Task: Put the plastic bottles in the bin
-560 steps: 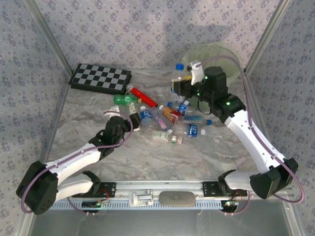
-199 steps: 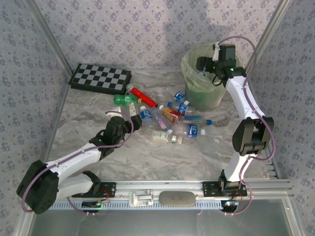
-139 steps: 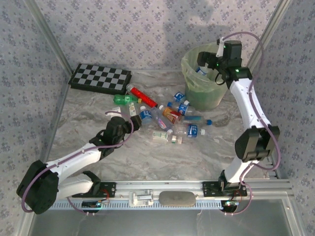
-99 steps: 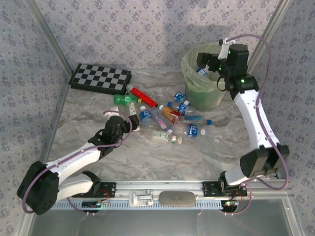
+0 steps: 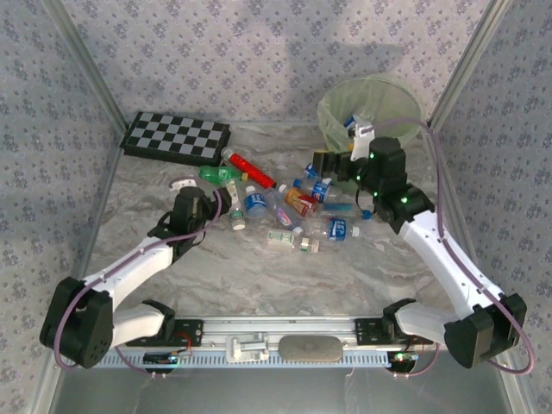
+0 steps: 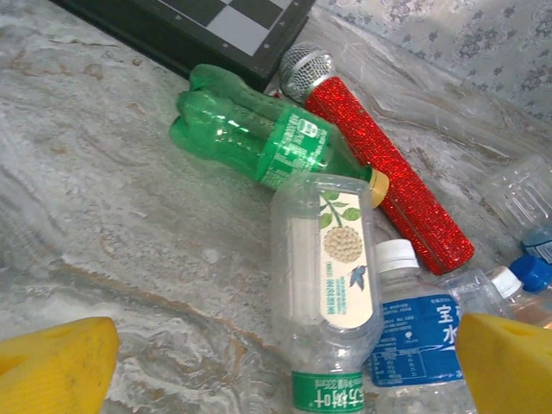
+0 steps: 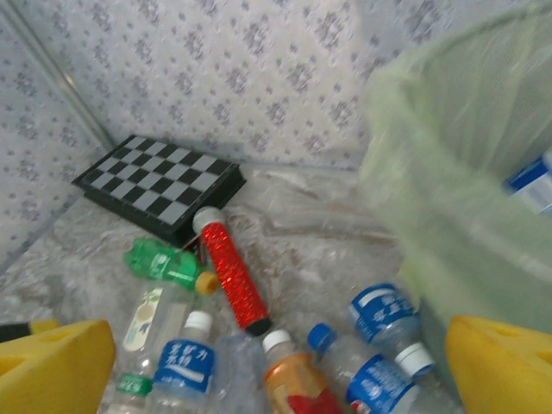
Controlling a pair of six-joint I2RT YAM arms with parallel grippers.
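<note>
Bottles were where?
Most lay piled mid-worktop, near the bin; one blue-labelled bottle sat inside it.
End effectors?
Left end effector was spread wide over a clear green-banded bottle, holding nothing. Right end effector was spread wide too, empty, just beside the bin.

About twelve bottles, one bin, one checkerboard
</note>
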